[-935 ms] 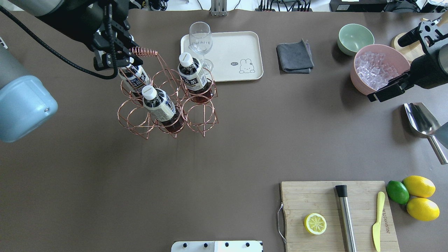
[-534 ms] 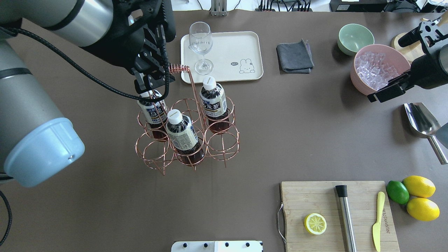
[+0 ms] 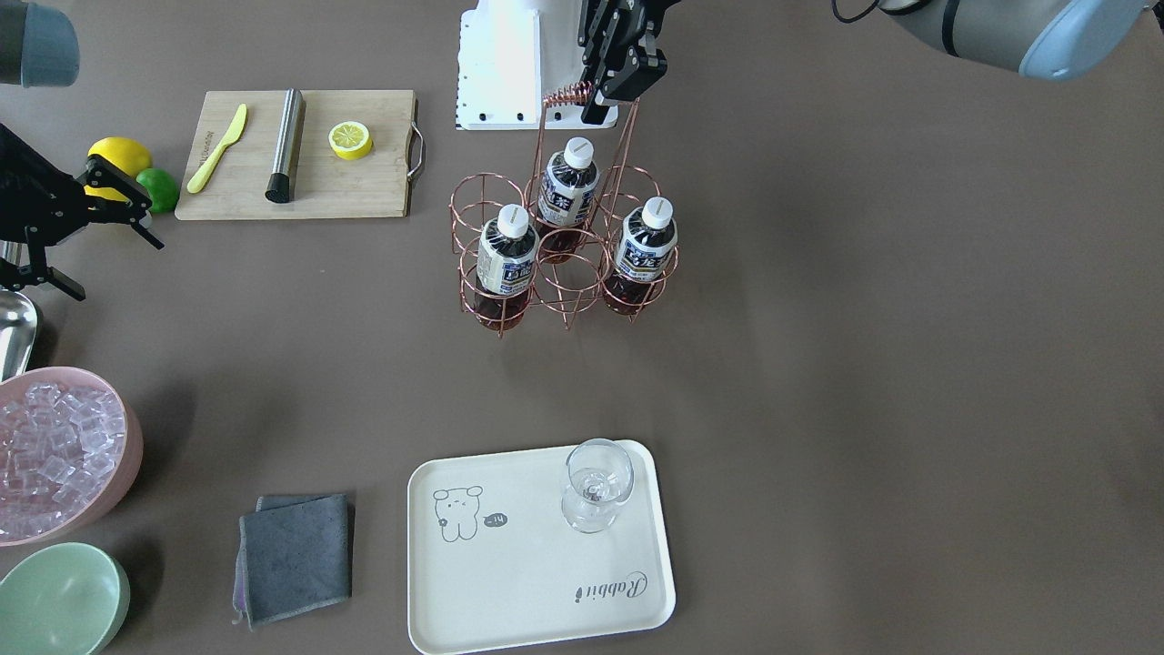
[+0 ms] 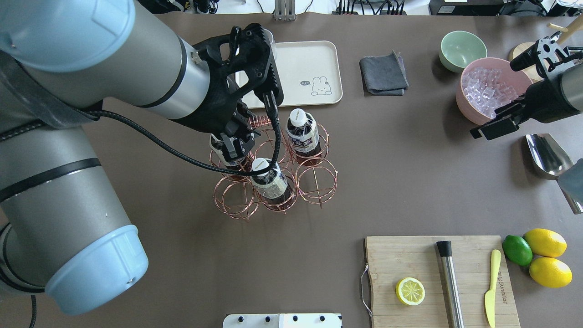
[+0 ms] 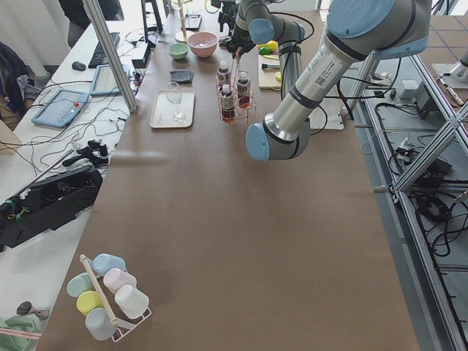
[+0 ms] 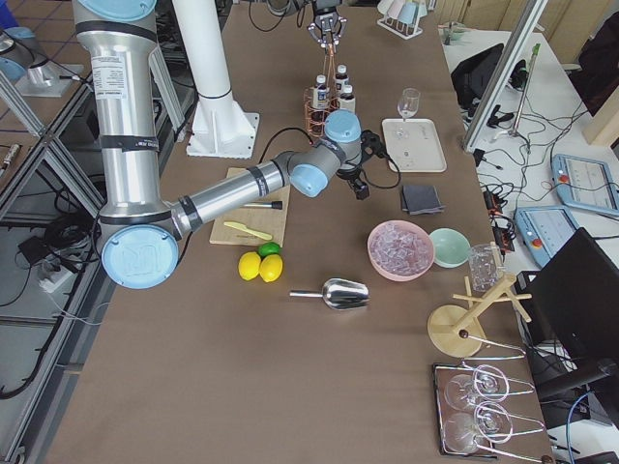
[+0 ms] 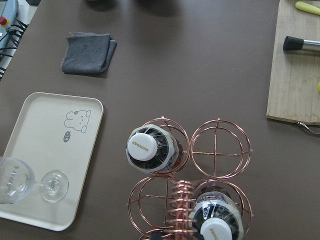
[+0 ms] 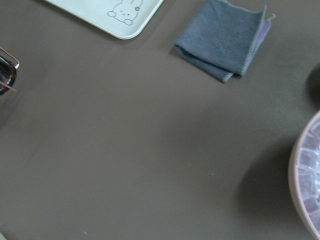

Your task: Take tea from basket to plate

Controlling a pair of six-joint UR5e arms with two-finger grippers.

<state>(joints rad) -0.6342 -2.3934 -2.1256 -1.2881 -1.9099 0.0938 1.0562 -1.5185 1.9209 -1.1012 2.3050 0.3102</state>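
Jaws of the left gripper point(image 3: 607, 95) are closed tight on the coiled handle point(image 3: 568, 94) of the basket point(image 3: 564, 259). The right gripper point(image 4: 494, 101) stands wide open with nothing in it, beside the pink bowl point(image 4: 464, 98).

The left arm point(image 4: 114, 86) reaches over the middle of the table point(image 3: 864, 364). The basket hangs under it, well apart from the plate point(image 3: 527, 582). Three tea bottles point(image 3: 506, 259) stand upright in their ring cells, and the other three cells are empty. On the plate, near one corner, stands only a glass point(image 3: 596, 487).

I judge that the basket must be set down before any bottle is taken. It is good to hold it level, so the bottles do not lean, and to open the jaws only when all the feet rest on the table. After that, a bottle should be taken at the cap and lifted straight up out of its ring, then placed on the bare part of the plate, away from the glass.

In the overhead view the arm hides the glass, one end of the plate and most of one bottle. Whether the feet of the basket touch the table, I cannot tell. The fine print on the labels is too small to read.
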